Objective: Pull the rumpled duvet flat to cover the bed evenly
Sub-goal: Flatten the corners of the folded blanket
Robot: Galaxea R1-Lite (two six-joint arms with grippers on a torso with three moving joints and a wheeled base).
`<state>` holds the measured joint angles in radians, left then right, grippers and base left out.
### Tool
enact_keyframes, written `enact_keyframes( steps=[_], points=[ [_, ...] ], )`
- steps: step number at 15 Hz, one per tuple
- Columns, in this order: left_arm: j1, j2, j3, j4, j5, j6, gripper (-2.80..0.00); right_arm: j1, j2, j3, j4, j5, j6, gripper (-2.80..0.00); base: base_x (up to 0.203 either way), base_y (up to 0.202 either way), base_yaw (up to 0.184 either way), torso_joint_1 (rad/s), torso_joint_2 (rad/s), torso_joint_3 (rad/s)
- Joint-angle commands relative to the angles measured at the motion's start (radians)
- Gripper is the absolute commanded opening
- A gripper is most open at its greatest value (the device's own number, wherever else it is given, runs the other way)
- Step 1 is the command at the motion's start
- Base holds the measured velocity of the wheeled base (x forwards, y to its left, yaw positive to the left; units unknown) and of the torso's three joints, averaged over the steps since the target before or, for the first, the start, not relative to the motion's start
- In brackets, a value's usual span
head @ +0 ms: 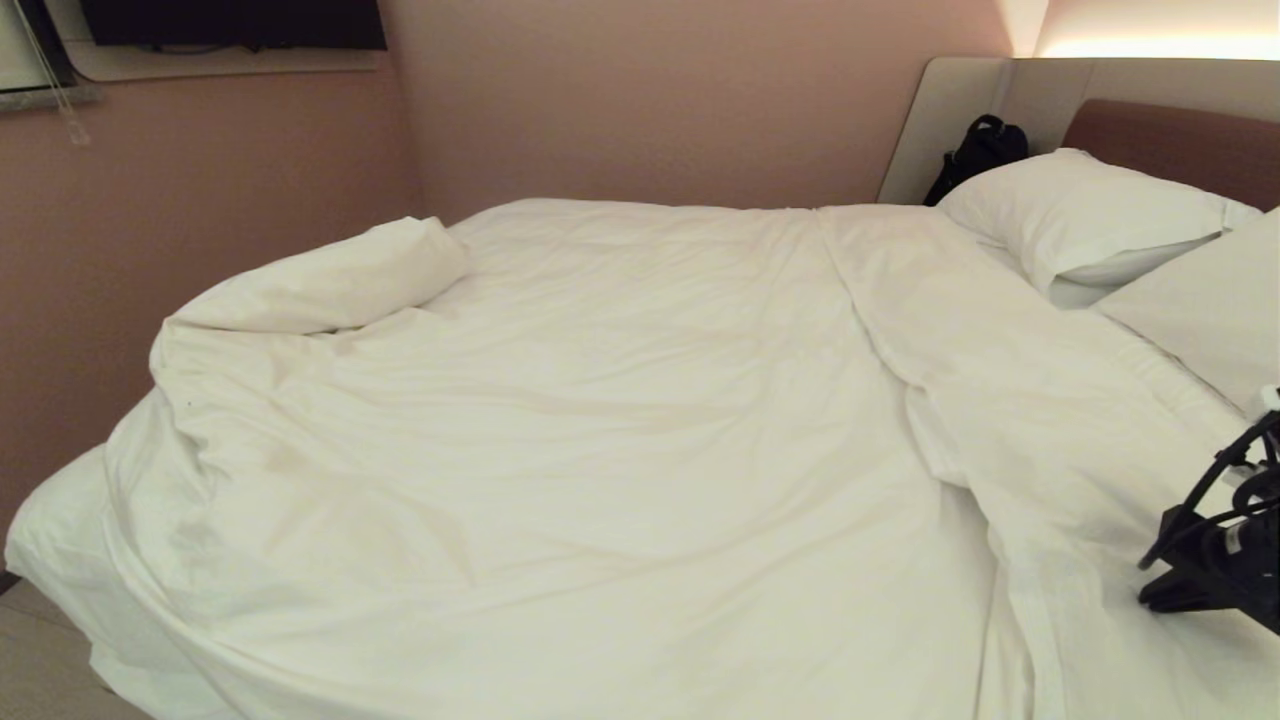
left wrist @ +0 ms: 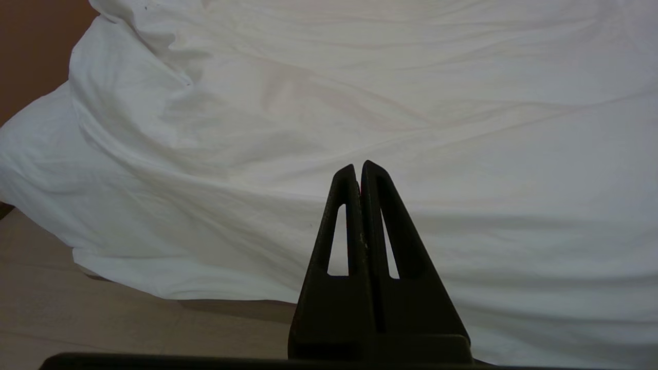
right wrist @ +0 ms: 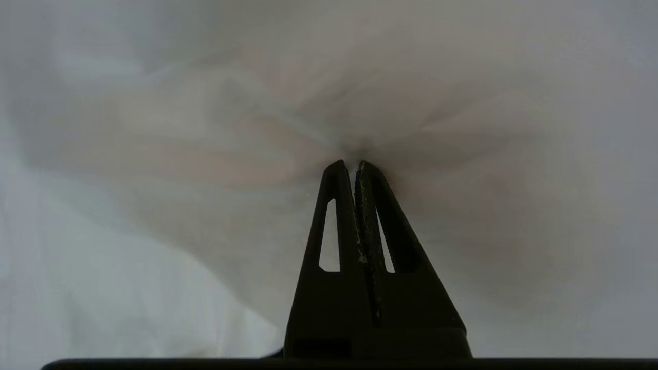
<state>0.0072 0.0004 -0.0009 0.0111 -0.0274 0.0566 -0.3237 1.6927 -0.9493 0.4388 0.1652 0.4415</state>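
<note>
The puffy white duvet [head: 600,420] lies rumpled over the bed, whose headboard [head: 1170,140] shows at the back right. One corner is rolled back at the far left [head: 330,275], and a long fold [head: 950,340] runs toward the near right. My right gripper [head: 1150,582] sits low at the right edge of the head view. In the right wrist view it [right wrist: 357,165] is shut on a pinch of the duvet [right wrist: 205,154], with creases radiating from the tips. My left gripper [left wrist: 359,167] is shut and empty, held apart from the duvet's hanging near-left edge [left wrist: 180,246].
Two white pillows [head: 1080,215] [head: 1210,300] lie at the headboard, with a black bag [head: 980,150] behind them. A pink wall [head: 200,200] runs close along the bed's far and left sides. Beige floor [left wrist: 103,318] shows below the near-left corner.
</note>
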Motion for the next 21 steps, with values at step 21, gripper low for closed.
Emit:
enact_keyframes(
  steps=[21],
  points=[
    [0.0,0.0,-0.001,0.0,-0.002,0.0,-2.8,0.209,-0.307,0.576,-0.078,-0.059,-0.171,-2.8,0.0,0.0,0.0,0.0,0.0,0.0]
  ],
)
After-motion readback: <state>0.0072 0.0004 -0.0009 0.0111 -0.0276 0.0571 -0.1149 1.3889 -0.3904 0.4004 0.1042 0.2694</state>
